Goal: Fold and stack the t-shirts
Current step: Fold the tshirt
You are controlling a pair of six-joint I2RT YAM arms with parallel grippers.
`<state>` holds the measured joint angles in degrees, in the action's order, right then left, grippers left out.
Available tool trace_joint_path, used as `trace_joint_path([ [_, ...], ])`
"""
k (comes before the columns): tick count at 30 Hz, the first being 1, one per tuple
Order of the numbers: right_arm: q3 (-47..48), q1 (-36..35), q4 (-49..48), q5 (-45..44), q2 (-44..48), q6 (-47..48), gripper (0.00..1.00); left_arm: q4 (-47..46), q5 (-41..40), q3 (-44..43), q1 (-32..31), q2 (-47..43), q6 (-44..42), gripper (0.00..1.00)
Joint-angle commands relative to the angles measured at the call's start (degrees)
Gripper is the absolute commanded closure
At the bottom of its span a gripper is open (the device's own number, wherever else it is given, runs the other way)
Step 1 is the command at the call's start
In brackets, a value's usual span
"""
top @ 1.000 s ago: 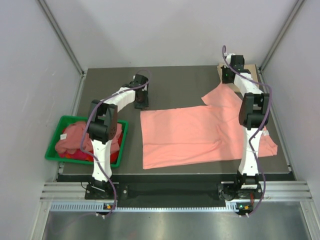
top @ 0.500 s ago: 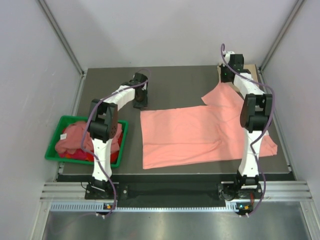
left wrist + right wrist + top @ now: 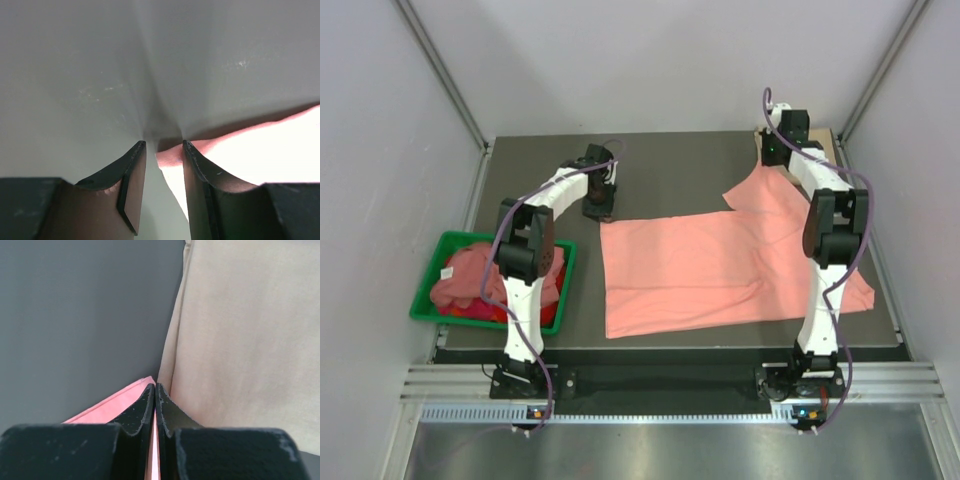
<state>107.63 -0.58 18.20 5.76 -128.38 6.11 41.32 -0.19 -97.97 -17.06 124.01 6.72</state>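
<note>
One pink shirt (image 3: 720, 265) lies spread flat across the middle and right of the table (image 3: 690, 165). One beige shirt (image 3: 240, 340) lies at the far right corner, and one green bin (image 3: 428, 300) at the left edge holds a heap of pink and red shirts (image 3: 470, 275) too bunched to count. Of the two grippers, the left gripper (image 3: 162, 145) stands spread at the pink shirt's far left corner, while the right gripper (image 3: 155, 387) is pressed together, pinching that shirt's sleeve edge just beside the beige shirt. Bare table shows between the bin and the shirt's left edge and behind its far edge.
</note>
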Motion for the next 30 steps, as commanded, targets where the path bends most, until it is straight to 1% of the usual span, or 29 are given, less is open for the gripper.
trace_joint_path([
  [1, -0.1, -0.6, -3.8, 1.7, 5.1, -0.7, 1.0, 1.4, 1.1, -0.5, 0.4, -1.0, -2.1, 0.6],
  [7, -0.5, -0.5, -3.7, 2.2, 5.4, -1.2, 1.0, 1.4, 1.4, -1.1, 0.4, -1.5, -2.7, 0.59],
  [9, -0.6, -0.6, -3.7, 2.2, 5.6, -1.1, 1.0, 1.4, 2.6, -1.6, 0.4, -1.9, -3.4, 0.59],
  [17, -1.2, -0.5, -3.3, 2.1, 6.2, -0.2, 1.0, 7.0, 0.7, -5.4, 0.3, -1.4, -5.8, 0.59],
  [20, -1.2, -0.6, -3.3, 2.5, 6.1, -0.4, 1.0, 6.8, 0.7, -5.7, 0.4, -2.4, -6.2, 0.59],
  [23, -1.4, -0.6, -3.3, 2.9, 6.5, -0.7, 1.0, 6.7, 3.5, -6.1, 0.4, -3.3, -6.1, 0.58],
  [25, -1.5, -0.7, -3.3, 3.0, 6.7, -0.7, 1.0, 7.1, 5.0, -5.9, 0.4, -2.7, -6.2, 0.58],
  [30, -3.1, -0.6, -4.7, 2.5, 7.3, -1.3, 1.0, 8.6, 3.8, -5.2, 0.4, 1.2, -6.1, 0.58],
])
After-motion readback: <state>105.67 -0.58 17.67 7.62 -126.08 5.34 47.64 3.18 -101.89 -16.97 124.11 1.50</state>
